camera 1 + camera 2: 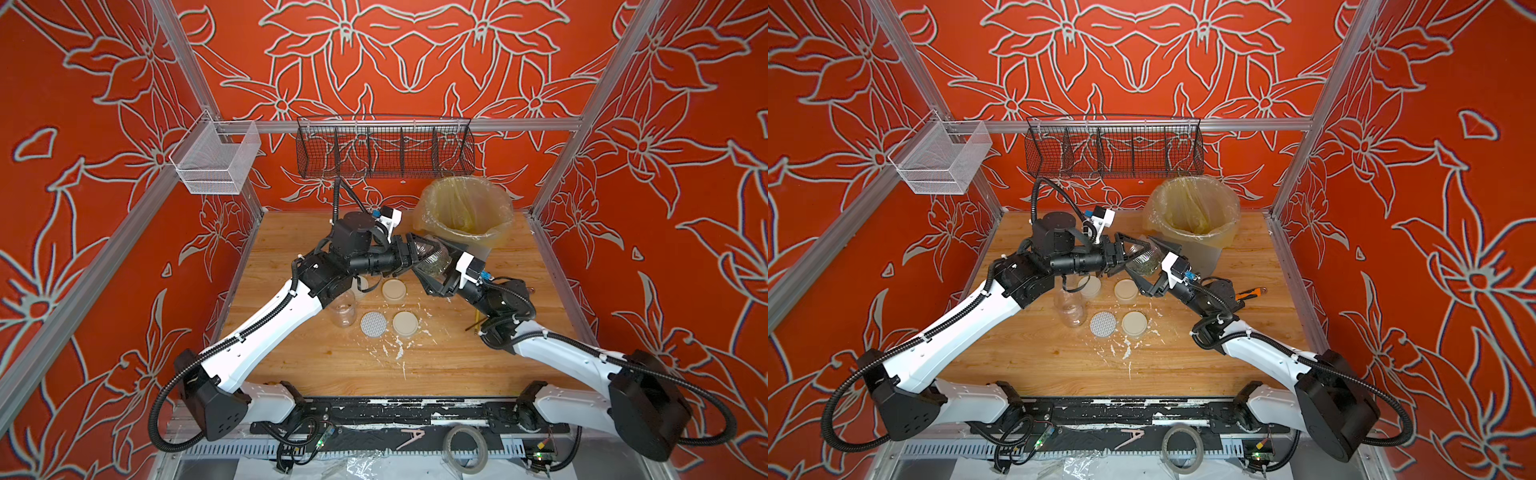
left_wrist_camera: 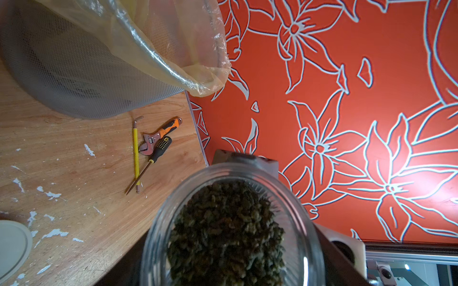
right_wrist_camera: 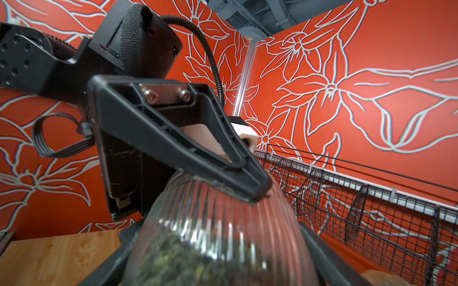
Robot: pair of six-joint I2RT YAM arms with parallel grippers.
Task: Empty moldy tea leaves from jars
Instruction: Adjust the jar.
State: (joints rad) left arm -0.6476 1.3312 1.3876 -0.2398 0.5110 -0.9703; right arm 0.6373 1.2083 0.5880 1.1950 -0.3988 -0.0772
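A: Your left gripper (image 1: 428, 251) is clamping the jar (image 3: 223, 210), airborne beside the bin (image 2: 74, 74), tea leaves (image 2: 228, 235) inside. Why?
B: You're likely handing over for tipping; right gripper (image 1: 1142, 257) is bracketing it, grip unclear

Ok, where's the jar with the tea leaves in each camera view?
Top view: jar near the middle, just below-left of the bin.
Top view: same spot, jar by the bin.
Left wrist: jar end-on in the foreground, tea leaves showing.
Right wrist: jar side-on in the foreground, ribbed wall.
Landmark: the bin with its yellowish liner, in both top views and the left wrist; not clearly in the right wrist.
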